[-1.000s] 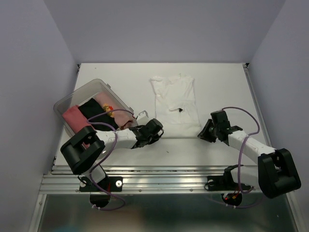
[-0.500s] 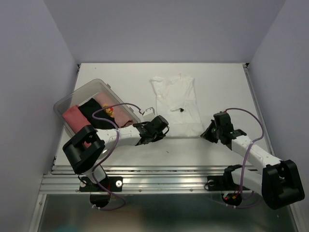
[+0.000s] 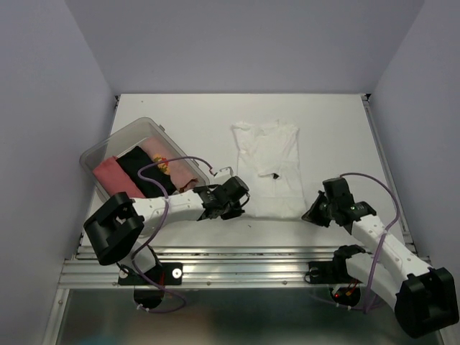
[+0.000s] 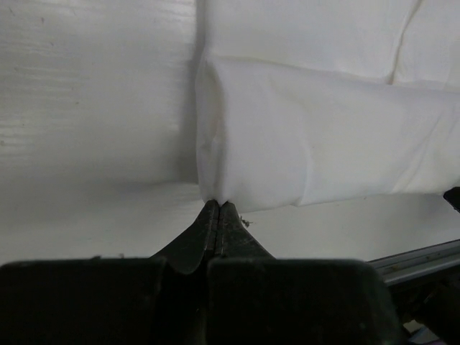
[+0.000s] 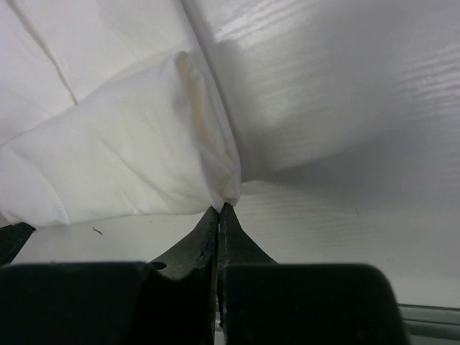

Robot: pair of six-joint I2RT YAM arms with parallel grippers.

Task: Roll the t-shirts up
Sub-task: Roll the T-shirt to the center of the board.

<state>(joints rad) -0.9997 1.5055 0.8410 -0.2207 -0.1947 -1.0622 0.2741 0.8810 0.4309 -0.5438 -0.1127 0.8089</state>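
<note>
Corners of the plain white cloth t-shirt are pinched at the tips of the closed left gripper and right gripper; uneven pulling could slip them.

A white t-shirt, pink shirt, black shirt.

The white table carries 1 white t-shirt near its middle and 1 clear tub at its left.
</note>
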